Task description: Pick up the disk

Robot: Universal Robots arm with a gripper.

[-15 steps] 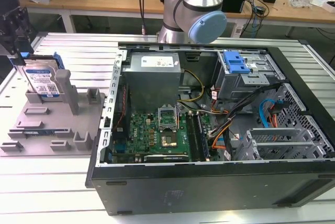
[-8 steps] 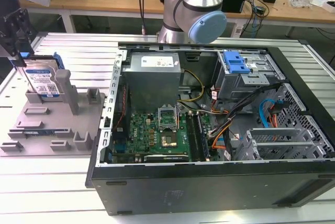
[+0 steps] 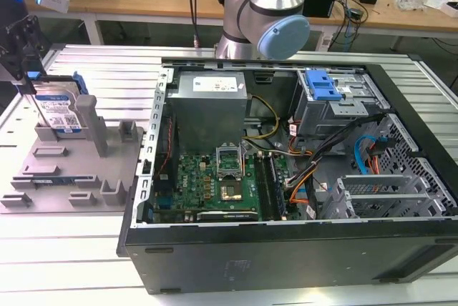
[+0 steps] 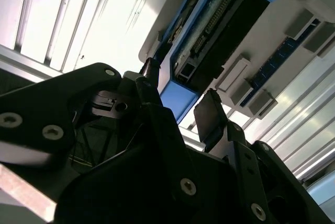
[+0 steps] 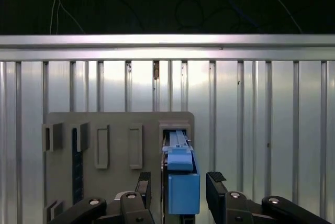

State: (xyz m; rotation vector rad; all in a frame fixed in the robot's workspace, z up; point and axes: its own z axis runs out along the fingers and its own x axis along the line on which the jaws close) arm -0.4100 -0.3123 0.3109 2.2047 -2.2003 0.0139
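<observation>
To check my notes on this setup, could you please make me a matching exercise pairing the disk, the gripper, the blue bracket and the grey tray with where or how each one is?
Things:
1. disk
2. gripper
3. blue bracket
4. grey tray

Place or state:
A. inside the open computer case
B. lying flat on the slatted table
C. open, straddling the disk
D. standing on edge in the grey tray

Pairs: 1-D, 2-C, 3-A, 4-B.
</observation>
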